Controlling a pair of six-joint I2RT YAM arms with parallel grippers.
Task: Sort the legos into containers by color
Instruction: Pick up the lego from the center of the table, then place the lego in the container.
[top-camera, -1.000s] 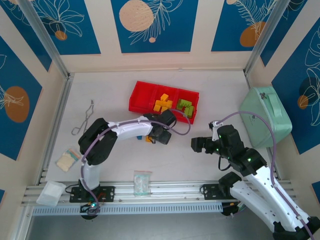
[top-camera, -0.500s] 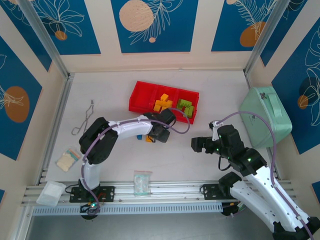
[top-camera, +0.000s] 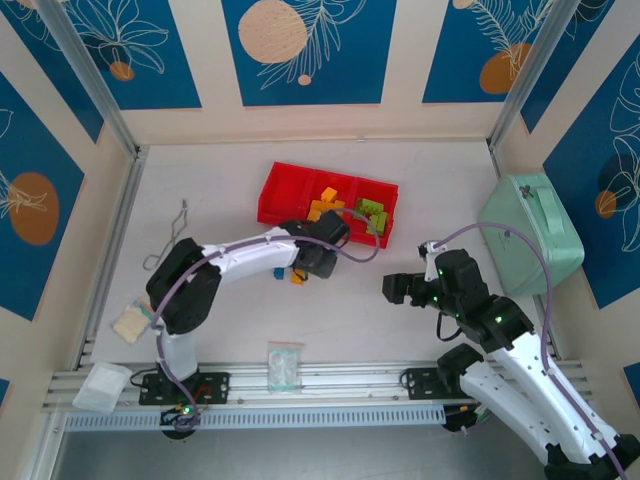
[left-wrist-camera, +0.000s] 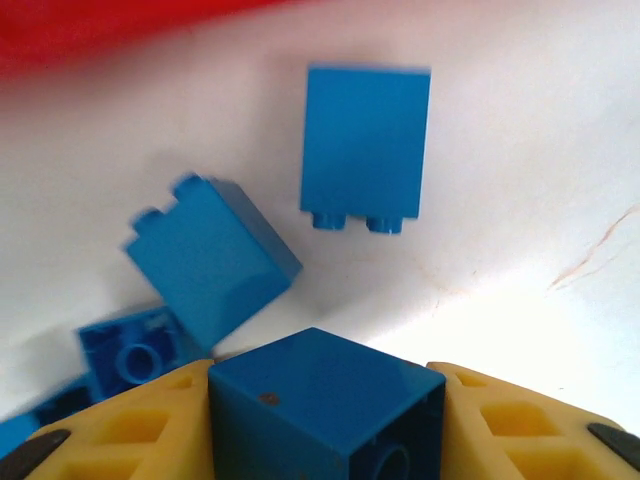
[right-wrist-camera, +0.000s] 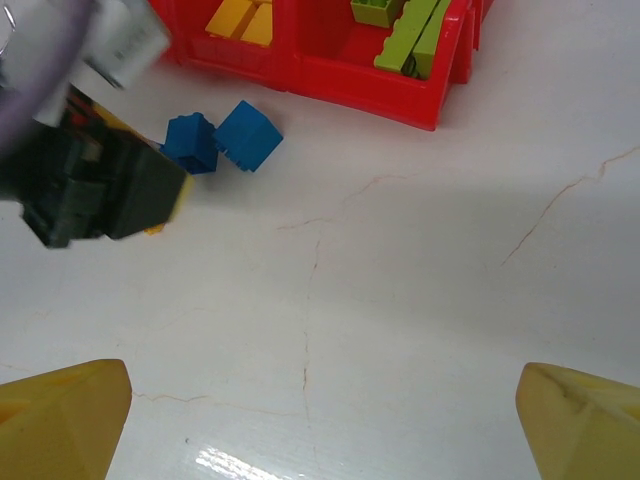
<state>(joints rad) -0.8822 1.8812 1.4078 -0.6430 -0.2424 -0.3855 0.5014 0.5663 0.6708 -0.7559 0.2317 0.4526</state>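
Nearest to me, a clear bag lies by the rail at the surface's near edge. A little further out, the right gripper hangs over bare surface, its jaws spread wide with nothing between them.

Beyond that, left of centre, the left gripper is clamped on a blue lego, one yellow finger pressed against each side. I cannot tell whether the lego is clear of the surface.

Just past it lie the loose blue legos, at least three. One lies flat, one is tipped on an edge, and one shows its hollow underside and touches the tipped one. All sit on the surface just in front of the red tray.

In the tray, the left compartment shows bare red floor. The middle one holds the orange-yellow legos, and the right one holds the lime green legos. A mint-green case stands well apart on the right, and metal tongs lie on the left.

Against a second ago, the left jaws have narrowed onto the lego. That arm's elbow has swung left and its gripper has moved slightly further out. The right arm and the tray's contents match.
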